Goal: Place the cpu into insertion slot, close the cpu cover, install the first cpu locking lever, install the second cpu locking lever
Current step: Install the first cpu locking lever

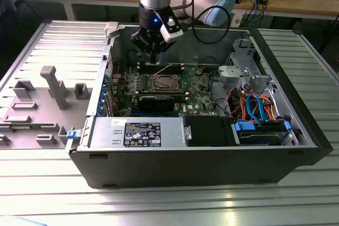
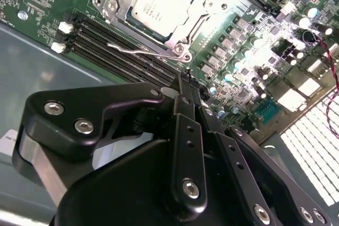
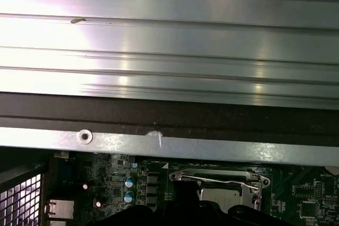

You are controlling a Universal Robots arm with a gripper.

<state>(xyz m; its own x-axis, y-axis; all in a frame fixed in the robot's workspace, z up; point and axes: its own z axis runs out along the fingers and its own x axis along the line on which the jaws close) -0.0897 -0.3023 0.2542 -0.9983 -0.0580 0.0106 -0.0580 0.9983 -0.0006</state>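
The cpu (image 2: 159, 1) lies flat in the insertion slot (image 1: 163, 83) on the green motherboard, silvery top up. The cpu cover (image 2: 186, 26), a thin silver frame, lies down around it. One wire locking lever (image 2: 139, 51) sticks up at an angle from the socket's corner, and I see it in the first wrist view too (image 3: 214, 180). My gripper (image 2: 185, 78) hangs just above the board beside the socket, on the side of that lever. Its black fingers (image 2: 186, 125) meet at the tips with nothing between them. In the exterior view the gripper (image 1: 153, 61) is behind the socket.
Long memory slots (image 2: 106, 38) run beside the socket. A black graphics card (image 1: 156, 102) and a labelled power supply box (image 1: 139, 133) lie in front of it. A drive cage with cables (image 1: 254, 104) fills the exterior view's right. The case wall (image 3: 169, 146) is close behind.
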